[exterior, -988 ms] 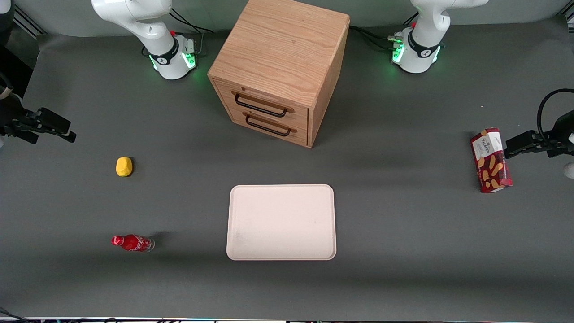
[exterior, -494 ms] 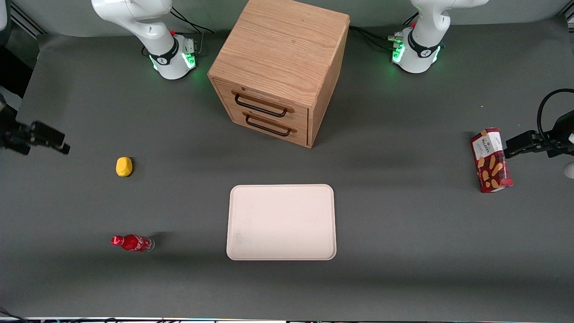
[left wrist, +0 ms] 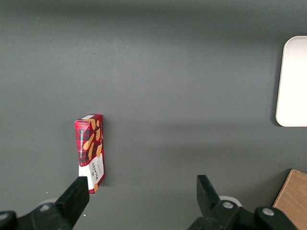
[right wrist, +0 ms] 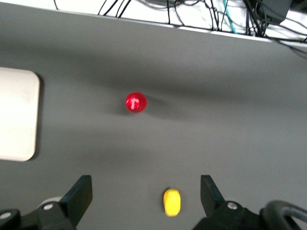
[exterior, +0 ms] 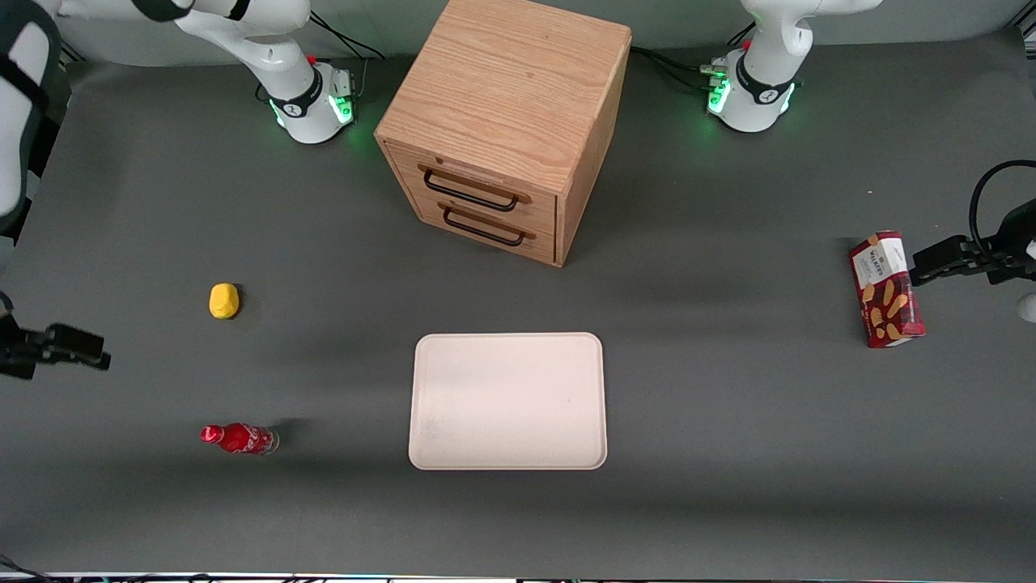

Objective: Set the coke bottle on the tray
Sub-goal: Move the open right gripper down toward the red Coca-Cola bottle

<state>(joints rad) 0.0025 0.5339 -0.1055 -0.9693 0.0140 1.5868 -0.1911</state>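
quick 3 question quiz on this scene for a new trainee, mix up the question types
1. True or false: the coke bottle already sits on the tray.
2. Which thing lies nearest the coke bottle? A) lemon B) biscuit box C) wooden drawer cabinet
3. Fill in: the gripper is ___ and holds nothing.

Key
1. False: it stands on the table, apart from the tray, toward the working arm's end.
2. A
3. open, above the table with the lemon between its fingers in the right wrist view.
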